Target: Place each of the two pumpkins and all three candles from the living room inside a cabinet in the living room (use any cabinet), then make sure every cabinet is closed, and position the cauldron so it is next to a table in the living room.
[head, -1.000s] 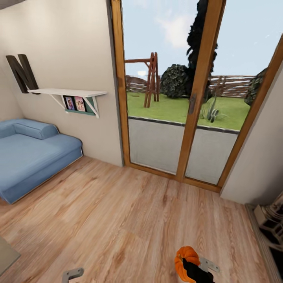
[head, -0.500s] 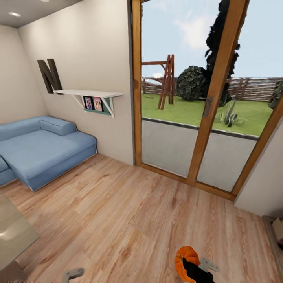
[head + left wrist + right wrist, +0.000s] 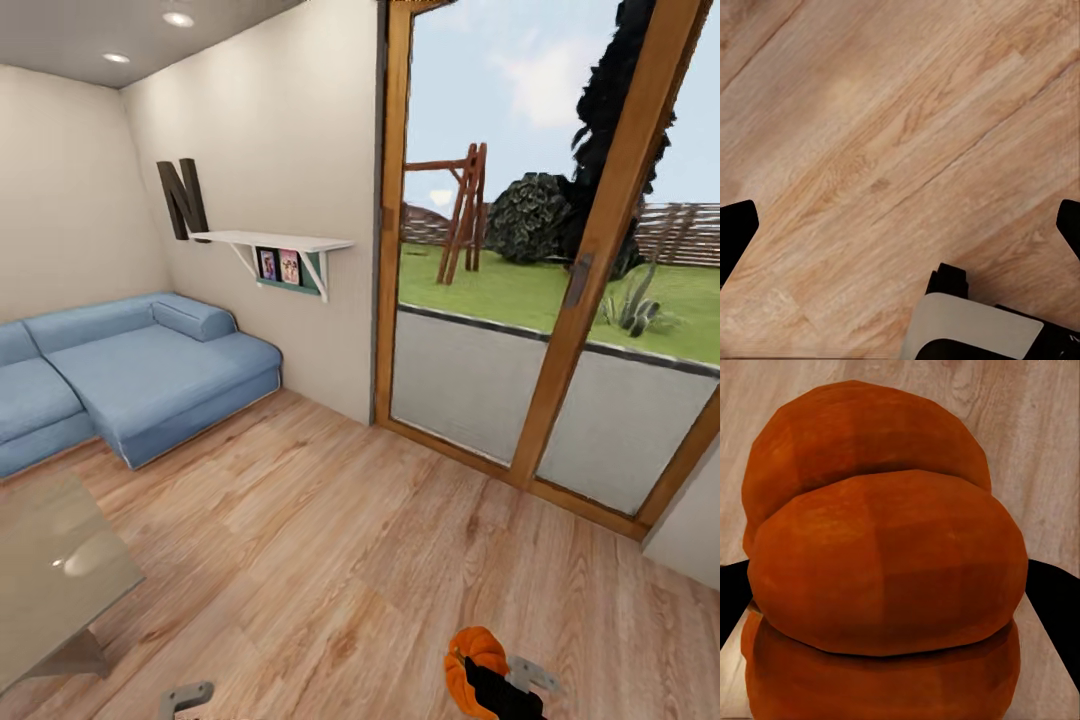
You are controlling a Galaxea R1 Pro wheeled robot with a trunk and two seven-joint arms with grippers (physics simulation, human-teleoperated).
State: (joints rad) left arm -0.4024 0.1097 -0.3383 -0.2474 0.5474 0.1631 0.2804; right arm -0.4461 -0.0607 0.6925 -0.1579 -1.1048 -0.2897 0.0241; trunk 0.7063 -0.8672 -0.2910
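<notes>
A small orange ribbed pumpkin (image 3: 474,662) sits low in the head view, right of centre, held above the pale wood plank floor (image 3: 330,540) by the right gripper (image 3: 492,690), whose black jaws are clamped on it. A short dark stem shows at the pumpkin's left edge, so its stem axis lies roughly sideways toward the left arm; its right side is covered by the black finger, and the frame edge cuts off the gripper below. In the right wrist view the pumpkin (image 3: 881,562) bulges between the two black fingers (image 3: 1054,600), its ribs running across; no stem can be made out there.

The left gripper (image 3: 904,225) hangs over bare floor with its jaws wide apart, only the black fingertips showing at the frame sides. In the head view just its grey bracket (image 3: 187,697) peeks in.

A corner of the flat grey tabletop (image 3: 50,570) enters at lower left, mostly cut off. Beyond stand a blue sofa (image 3: 140,375), a white wall shelf (image 3: 275,243) and wood-framed glass doors (image 3: 560,330).
</notes>
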